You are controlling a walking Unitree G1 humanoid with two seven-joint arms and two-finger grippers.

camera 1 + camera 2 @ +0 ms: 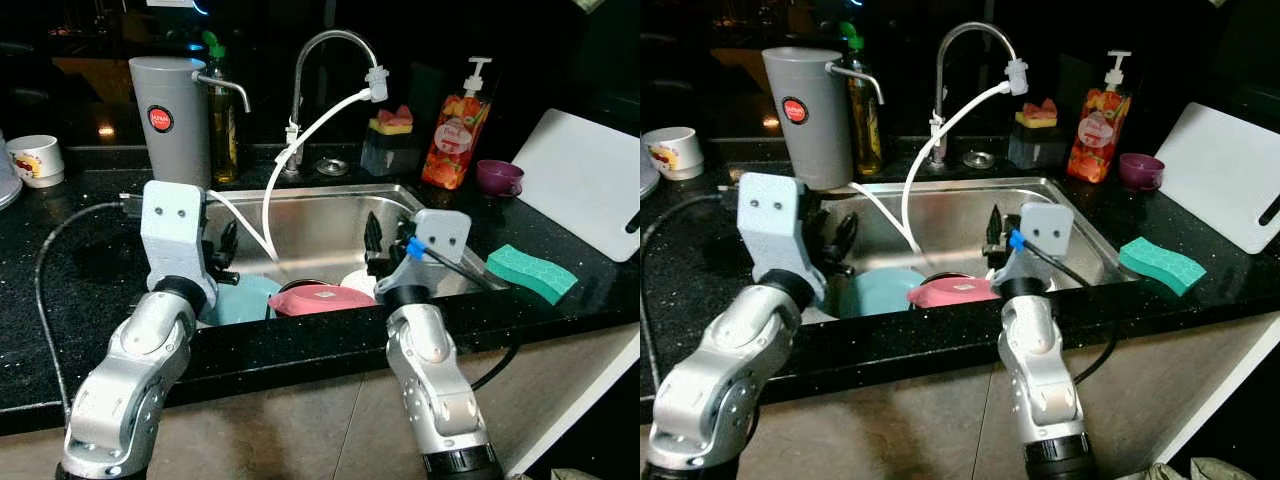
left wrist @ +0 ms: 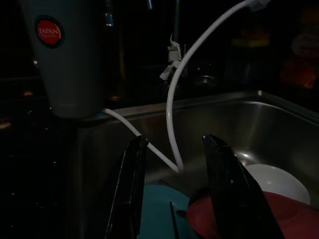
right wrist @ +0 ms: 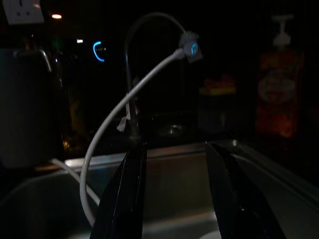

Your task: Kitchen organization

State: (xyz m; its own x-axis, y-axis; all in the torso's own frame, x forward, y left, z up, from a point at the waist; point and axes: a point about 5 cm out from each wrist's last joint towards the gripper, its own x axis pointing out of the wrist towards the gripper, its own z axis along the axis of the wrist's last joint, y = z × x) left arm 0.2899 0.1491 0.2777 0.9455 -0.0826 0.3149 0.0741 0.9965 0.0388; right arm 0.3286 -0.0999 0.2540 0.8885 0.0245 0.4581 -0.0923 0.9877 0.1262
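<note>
Sink: a shiny steel sink (image 1: pixel 330 225) is set in a speckled black stone counter (image 1: pixel 60 290).
Dishes: a round teal plate (image 1: pixel 243 298), a smooth pink bowl (image 1: pixel 320 298) and a white bowl (image 2: pixel 276 181) are seen in the sink.
Left gripper (image 2: pixel 174 199): held above the teal plate, fingers apart, nothing held.
Right gripper (image 3: pixel 177 199): held over the sink, fingers apart, nothing held.
Sponge: a soft green block (image 1: pixel 531 271) is seen on the counter.

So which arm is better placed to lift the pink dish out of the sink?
Probably the left. The left gripper hangs open over the teal plate beside the pink dish. The right gripper, also open, points higher, toward the faucet.
</note>
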